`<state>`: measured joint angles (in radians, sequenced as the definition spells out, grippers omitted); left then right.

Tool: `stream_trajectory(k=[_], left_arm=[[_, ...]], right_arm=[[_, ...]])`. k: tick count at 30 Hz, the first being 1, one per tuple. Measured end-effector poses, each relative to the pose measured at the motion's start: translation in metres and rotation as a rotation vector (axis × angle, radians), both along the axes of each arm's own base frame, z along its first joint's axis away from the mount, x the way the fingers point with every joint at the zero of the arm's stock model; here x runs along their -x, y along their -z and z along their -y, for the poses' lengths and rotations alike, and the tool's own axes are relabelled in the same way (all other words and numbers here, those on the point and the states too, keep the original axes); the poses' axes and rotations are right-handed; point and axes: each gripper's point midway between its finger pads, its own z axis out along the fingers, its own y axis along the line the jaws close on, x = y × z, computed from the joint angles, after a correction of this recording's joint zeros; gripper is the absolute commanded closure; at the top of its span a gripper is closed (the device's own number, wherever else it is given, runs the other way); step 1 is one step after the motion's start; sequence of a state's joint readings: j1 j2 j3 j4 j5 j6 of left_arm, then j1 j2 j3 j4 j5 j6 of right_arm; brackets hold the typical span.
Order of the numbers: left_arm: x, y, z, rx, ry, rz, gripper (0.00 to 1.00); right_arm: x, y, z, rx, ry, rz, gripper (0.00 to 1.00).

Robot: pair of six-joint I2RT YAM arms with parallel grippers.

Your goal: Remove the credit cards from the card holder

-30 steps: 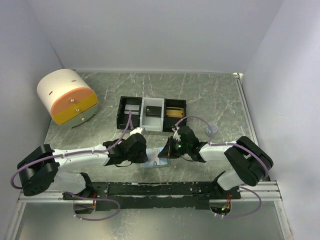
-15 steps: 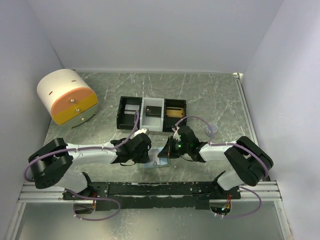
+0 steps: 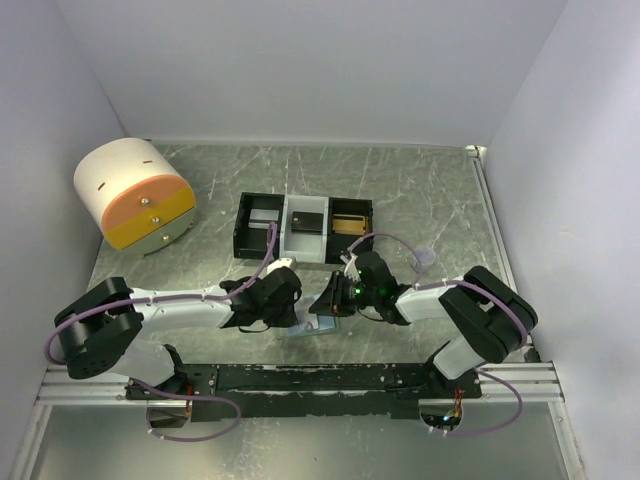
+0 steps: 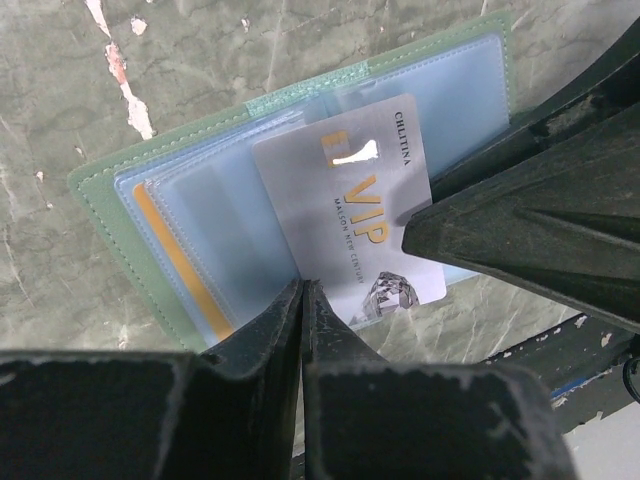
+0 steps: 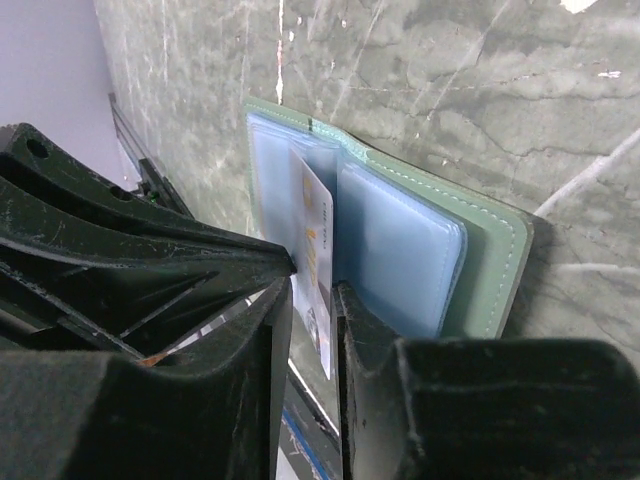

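While the left gripper (image 4: 302, 296), jaws clenched, touches the open sage-green card holder (image 4: 215, 240), the right gripper (image 5: 312, 290) straddles its protruding silver VIP card (image 4: 350, 200).

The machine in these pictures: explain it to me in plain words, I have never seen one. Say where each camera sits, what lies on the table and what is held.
This is a robot: two arms bolted at the near edge of a table, each ending in a two-finger gripper. The wide picture comes from a fixed camera above and behind the arms; the close-ups come from cameras on each wrist, so the black wedges there are fingers. On the table lie an open green card holder, a black-and-white tray and a white-and-orange drum. The right gripper is part open around a silver VIP card, partly out of its sleeve. The left gripper, shut, has its tips by that card's corner. An orange-striped card sits in a sleeve.
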<state>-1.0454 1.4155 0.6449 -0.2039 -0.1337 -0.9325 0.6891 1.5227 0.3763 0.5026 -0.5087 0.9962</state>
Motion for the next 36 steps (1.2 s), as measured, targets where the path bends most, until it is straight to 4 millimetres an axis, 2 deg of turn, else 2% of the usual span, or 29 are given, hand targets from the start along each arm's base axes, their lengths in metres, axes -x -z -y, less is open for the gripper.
stream_trajectory(k=[3, 10, 12, 15, 21, 24, 29, 31, 36], left_arm=[[0.0, 0.0, 0.0, 0.0, 0.0, 0.0, 0.87], [0.0, 0.001, 0.0, 0.007, -0.009, -0.003, 0.87], [0.001, 0.001, 0.0, 0.012, -0.014, -0.004, 0.87], [0.001, 0.001, 0.0, 0.014, -0.015, -0.004, 0.87], [0.001, 0.001, 0.0, 0.015, -0.014, -0.003, 0.87], [0.001, 0.0, 0.0, 0.016, -0.014, -0.003, 0.87], [0.001, 0.0, 0.001, 0.016, -0.012, -0.003, 0.87], [0.002, 0.0, 0.0, 0.017, -0.012, -0.002, 0.87], [0.004, 0.0, -0.003, 0.02, -0.014, -0.003, 0.87]], right_arm=[[0.003, 0.001, -0.002, -0.008, -0.017, -0.005, 0.78], [0.006, 0.004, -0.004, -0.003, -0.035, -0.006, 0.98], [0.007, 0.006, -0.001, 0.012, -0.028, -0.008, 0.99], [0.004, 0.0, 0.002, 0.022, -0.014, 0.019, 0.96], [0.006, 0.002, 0.003, 0.036, -0.011, 0.011, 0.72], [0.013, 0.007, -0.002, 0.038, -0.024, -0.013, 0.71], [0.012, 0.007, -0.01, 0.043, -0.029, -0.007, 0.83], [0.009, 0.006, -0.011, 0.043, -0.019, 0.0, 0.85], [0.007, 0.008, -0.008, 0.064, -0.002, 0.0, 0.76]])
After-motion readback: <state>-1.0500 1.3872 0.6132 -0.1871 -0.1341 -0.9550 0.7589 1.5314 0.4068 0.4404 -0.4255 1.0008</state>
